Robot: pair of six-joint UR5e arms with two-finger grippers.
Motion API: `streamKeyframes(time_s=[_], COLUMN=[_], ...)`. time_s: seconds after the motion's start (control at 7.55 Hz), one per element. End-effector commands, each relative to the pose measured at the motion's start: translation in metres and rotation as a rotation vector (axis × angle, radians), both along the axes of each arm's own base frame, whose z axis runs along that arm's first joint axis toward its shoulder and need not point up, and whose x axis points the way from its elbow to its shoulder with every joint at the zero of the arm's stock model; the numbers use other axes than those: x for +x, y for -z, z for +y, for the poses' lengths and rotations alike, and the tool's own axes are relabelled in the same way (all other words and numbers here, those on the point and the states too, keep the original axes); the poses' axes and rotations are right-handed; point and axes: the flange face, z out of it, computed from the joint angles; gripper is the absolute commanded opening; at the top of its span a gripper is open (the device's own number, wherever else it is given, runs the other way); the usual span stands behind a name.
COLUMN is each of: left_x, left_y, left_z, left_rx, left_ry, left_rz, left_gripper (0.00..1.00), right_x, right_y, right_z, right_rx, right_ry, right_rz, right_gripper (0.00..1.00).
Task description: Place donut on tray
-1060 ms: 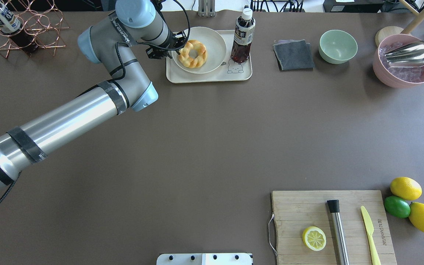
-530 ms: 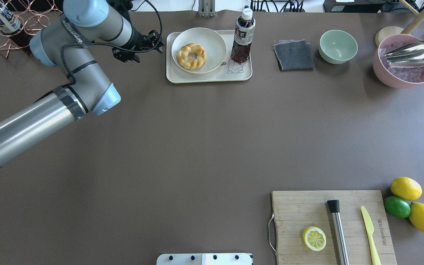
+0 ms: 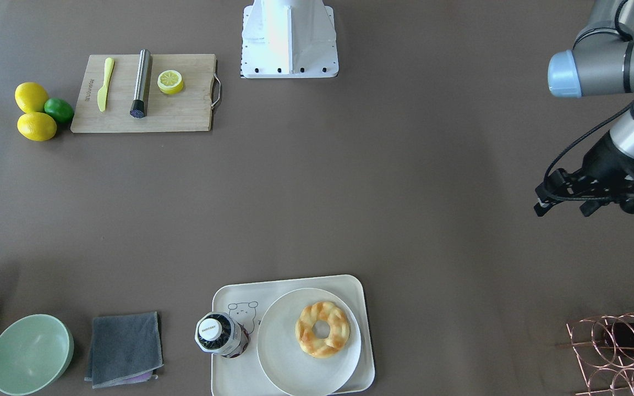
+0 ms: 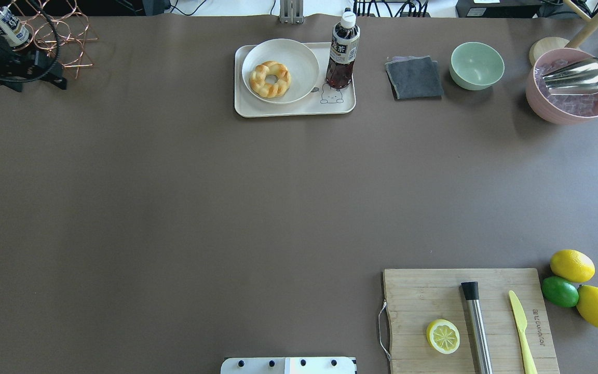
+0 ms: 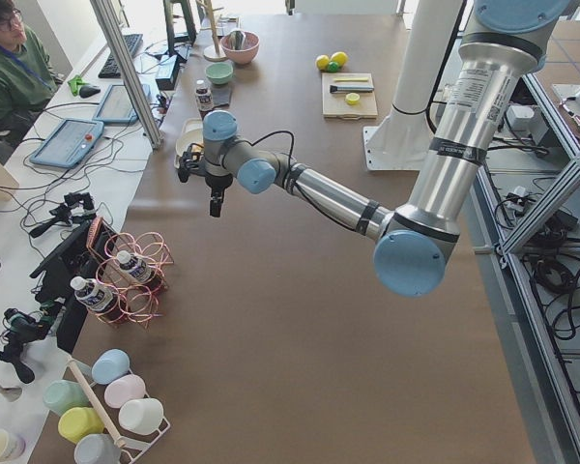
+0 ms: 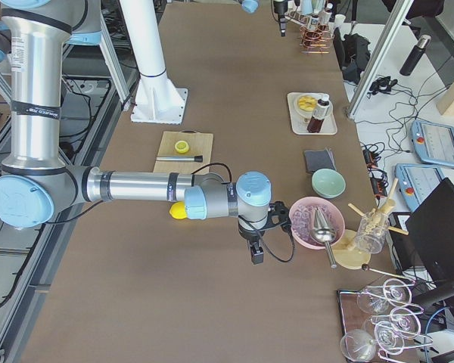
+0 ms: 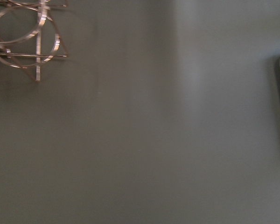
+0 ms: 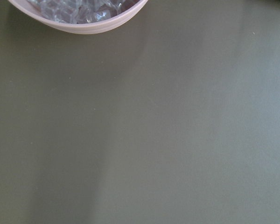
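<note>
The donut (image 4: pixel 257 80) lies flat on a round white plate (image 4: pixel 299 57) that stands on the cream tray (image 4: pixel 299 108) at the far middle of the table. It also shows in the front-facing view (image 3: pixel 340 330), on the plate (image 3: pixel 295 374) on the tray (image 3: pixel 229 374). My left gripper (image 4: pixel 39 85) is open and empty, far to the left of the tray and next to the copper rack; it also shows in the front-facing view (image 3: pixel 563 208). My right gripper (image 6: pixel 256 253) shows only in the exterior right view, near the pink bowl; it is open.
A tea bottle (image 4: pixel 343 52) stands on the tray's right part. A copper wire rack (image 4: pixel 55 31) is at the far left. A grey cloth (image 4: pixel 414 77), a green bowl (image 4: pixel 477 65) and a pink ice bowl (image 4: pixel 571 93) are at the far right. A cutting board (image 4: pixel 434 301) is near right.
My left arm has drawn back from the plate to the far left, beside the rack. The donut stays on the plate, a little lower than before.
</note>
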Motion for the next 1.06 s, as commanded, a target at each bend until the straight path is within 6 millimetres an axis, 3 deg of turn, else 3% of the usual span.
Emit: streamKeyframes(time_s=[0.0,0.13,0.4,0.53,0.66,0.93], left_x=[-0.176,-0.209,-0.245,-0.261,-0.263,-0.273], left_y=[-0.072,-0.085,-0.155,-0.180,-0.196,-0.188], left_z=[0.019,0.027,0.079,0.099,0.109,0.111], left_rx=[0.058,0.037,0.001,-0.003,-0.016,0.009], left_ry=[-0.099,-0.123,-0.154,-0.129,-0.127,-0.098], left_rz=[-0.194,-0.200,-0.210,-0.210,-0.205,-0.113], left_gripper=[0.98,0.98,0.98,0.98,0.98,0.98], right_x=[0.001,0.001,0.001,0.001,0.001,0.001], right_y=[-0.007,-0.008,-0.008,-0.008,-0.008,-0.009], right_z=[0.007,0.007,0.007,0.007,0.007,0.008], right_rx=[-0.016,-0.019,-0.019,-0.019,-0.019,-0.019], right_ry=[-0.004,-0.004,-0.004,-0.004,-0.004,-0.004], right_rz=[-0.006,-0.006,-0.006,-0.006,-0.006,-0.006], right_gripper=[1.00,1.00,1.00,1.00,1.00,1.00])
